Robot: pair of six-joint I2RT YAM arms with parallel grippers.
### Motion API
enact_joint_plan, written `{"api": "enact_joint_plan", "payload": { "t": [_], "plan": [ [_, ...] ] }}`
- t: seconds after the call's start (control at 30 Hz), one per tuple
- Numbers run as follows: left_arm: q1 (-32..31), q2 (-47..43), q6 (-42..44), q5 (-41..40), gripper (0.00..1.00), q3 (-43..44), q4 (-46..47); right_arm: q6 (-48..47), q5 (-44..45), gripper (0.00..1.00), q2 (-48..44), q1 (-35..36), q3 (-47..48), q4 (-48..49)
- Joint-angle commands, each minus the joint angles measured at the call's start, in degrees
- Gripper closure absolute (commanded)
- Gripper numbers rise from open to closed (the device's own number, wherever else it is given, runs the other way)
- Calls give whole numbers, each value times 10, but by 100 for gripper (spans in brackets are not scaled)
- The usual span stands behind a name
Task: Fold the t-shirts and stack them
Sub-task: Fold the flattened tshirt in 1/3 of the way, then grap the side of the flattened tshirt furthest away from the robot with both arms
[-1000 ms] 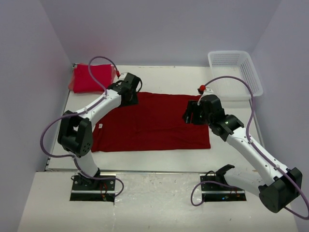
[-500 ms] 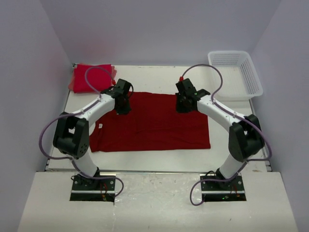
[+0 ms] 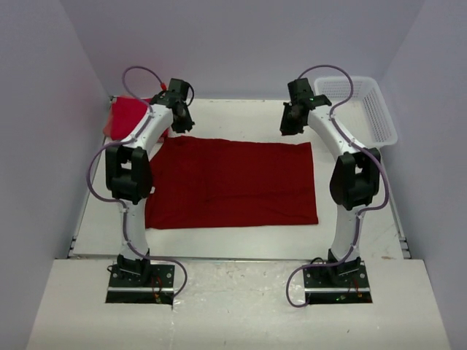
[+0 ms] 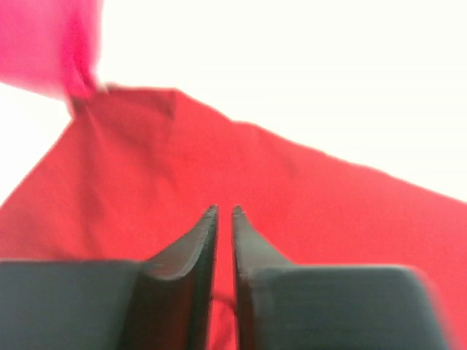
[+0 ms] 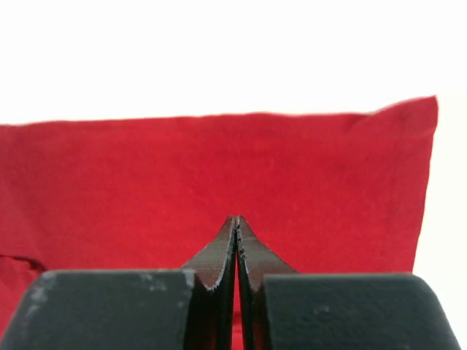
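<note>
A crimson t-shirt [image 3: 233, 182] lies flat on the white table as a wide rectangle. It fills the lower part of the left wrist view [image 4: 328, 204] and of the right wrist view [image 5: 219, 160]. My left gripper [image 3: 182, 124] [image 4: 225, 209] hovers over its far left corner, jaws almost together with a thin slit and no cloth visibly pinched. Over the far right edge my right gripper [image 3: 287, 127] [image 5: 237, 217] is shut, tips touching, holding nothing. Brighter red folded t-shirts [image 3: 125, 115] [image 4: 44, 44] lie at the back left.
A white lattice basket [image 3: 361, 109] stands at the back right, just right of the right arm. Both arms stretch far across the table towards the back wall. Grey walls close in the left, right and back sides.
Both arms swept from over the crimson t-shirt out to its far edge. Both grippers closed on the way. The shirt has stayed flat in place.
</note>
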Motion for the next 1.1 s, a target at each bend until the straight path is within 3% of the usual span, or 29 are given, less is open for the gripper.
{"api": "enact_joint_plan", "payload": {
  "t": [0.0,0.03,0.13,0.2,0.27,0.33,0.4,0.47,0.53,0.63,0.77,0.97,1.07],
  "plan": [
    [32,72,22,-32,80,119,-68,-36,-42,100,9,8,63,-37],
    [37,89,29,-31,70,168,-76,-38,-58,99,14,8,71,-39],
    [45,135,48,-23,47,229,-85,-44,-74,75,35,8,85,-47],
    [45,153,55,-24,44,237,-81,-43,-79,68,43,8,86,-50],
    [45,166,57,-26,48,234,-80,-42,-90,69,43,8,78,-39],
    [45,170,59,-29,54,222,-75,-40,-95,92,41,8,65,-29],
    [45,169,61,-35,55,208,-63,-39,-106,100,43,8,61,-23],
    [45,167,67,-25,53,206,-51,-41,-115,96,44,7,59,-23],
    [45,166,70,-18,47,202,-46,-41,-109,87,40,8,54,-24],
    [45,172,70,-14,46,201,-48,-41,-96,82,28,8,45,-22],
    [45,185,66,-7,47,196,-63,-41,-79,81,6,6,45,-23],
    [45,169,61,7,57,138,-37,-37,-80,80,-11,-8,48,-24],
    [44,188,63,4,59,166,-48,-37,-77,80,-15,-10,45,-26]
  ]
}}
